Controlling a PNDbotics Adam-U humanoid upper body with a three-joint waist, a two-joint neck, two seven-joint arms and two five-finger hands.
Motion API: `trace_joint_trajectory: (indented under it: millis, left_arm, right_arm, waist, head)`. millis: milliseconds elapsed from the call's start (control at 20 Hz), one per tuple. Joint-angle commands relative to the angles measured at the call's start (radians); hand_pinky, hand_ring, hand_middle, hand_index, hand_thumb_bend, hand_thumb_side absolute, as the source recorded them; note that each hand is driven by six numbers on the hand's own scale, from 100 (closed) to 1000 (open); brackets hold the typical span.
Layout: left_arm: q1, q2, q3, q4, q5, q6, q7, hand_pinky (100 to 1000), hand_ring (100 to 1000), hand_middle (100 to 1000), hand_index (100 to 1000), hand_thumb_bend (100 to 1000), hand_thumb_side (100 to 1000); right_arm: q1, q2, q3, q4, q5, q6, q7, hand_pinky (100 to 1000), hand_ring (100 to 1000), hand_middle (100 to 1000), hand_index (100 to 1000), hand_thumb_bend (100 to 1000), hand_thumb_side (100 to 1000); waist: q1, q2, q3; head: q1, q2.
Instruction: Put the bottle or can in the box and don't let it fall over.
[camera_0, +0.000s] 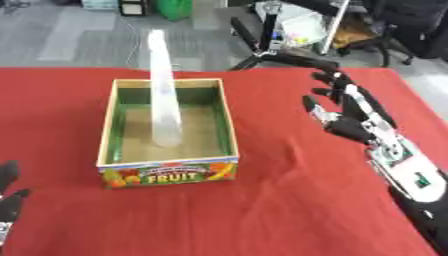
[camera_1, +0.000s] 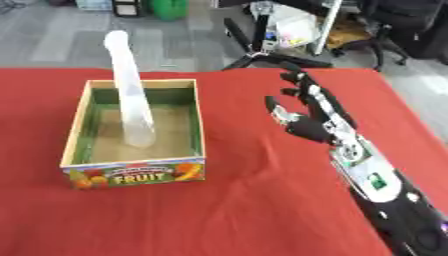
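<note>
Looks basically done from where I'm standing. The clear bottle (camera_0: 163, 90) is standing upright inside the FRUIT box (camera_0: 166, 172), base on the box floor toward the middle, nothing touching it. It's tall, slim and see-through, whitish, top poking well above the box walls, so it'd probably tip easily if bumped. The right hand (camera_1: 308, 119) is off to the right on the red table (camera_0: 289, 210), fingers spread wide, holding nothing. The left hand (camera_0: 9, 195) is idle at the lower left corner, fingers relaxed.
</note>
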Motion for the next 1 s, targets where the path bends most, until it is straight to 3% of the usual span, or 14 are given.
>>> trace_joint_trajectory:
  millis: [50, 250, 400, 650, 1000]
  left_arm:
    - [-0.003, 0.012, 0.007, -0.011, -0.004, -0.002, 0.005, 875, 1000, 946, 895, 534, 743]
    - [0.000, 0.011, 0.010, -0.012, -0.003, -0.004, 0.008, 875, 1000, 946, 895, 536, 742]
    - [0.001, 0.008, 0.009, -0.011, -0.003, -0.006, 0.006, 875, 1000, 945, 895, 536, 741]
    - [0.002, 0.004, 0.005, -0.008, -0.003, -0.006, 0.002, 876, 1000, 945, 895, 534, 740]
    - [0.005, 0.002, 0.004, -0.005, -0.004, -0.007, 0.002, 875, 1000, 945, 895, 534, 739]
  right_arm:
    - [0.039, 0.046, -0.055, -0.047, 0.018, -0.034, -0.106, 857, 954, 1000, 991, 213, 392]
    - [0.099, 0.142, -0.082, -0.051, 0.047, -0.088, -0.235, 843, 935, 1000, 976, 169, 385]
    - [0.117, 0.188, -0.083, -0.051, 0.072, -0.113, -0.284, 840, 923, 1000, 974, 160, 386]
    - [0.132, 0.234, -0.070, -0.050, 0.087, -0.131, -0.318, 833, 892, 997, 968, 146, 390]
    - [0.147, 0.266, -0.046, -0.043, 0.100, -0.138, -0.315, 833, 886, 999, 967, 133, 401]
  waist:
    - [0.008, -0.025, -0.006]
    - [0.016, -0.025, -0.014]
    - [0.018, -0.026, -0.018]
    - [0.019, -0.029, -0.021]
    - [0.018, -0.036, -0.018]
  head:
    - [0.011, 0.002]
    - [0.018, 0.006]
    - [0.021, 0.008]
    - [0.028, 0.015]
    - [0.071, 0.035]
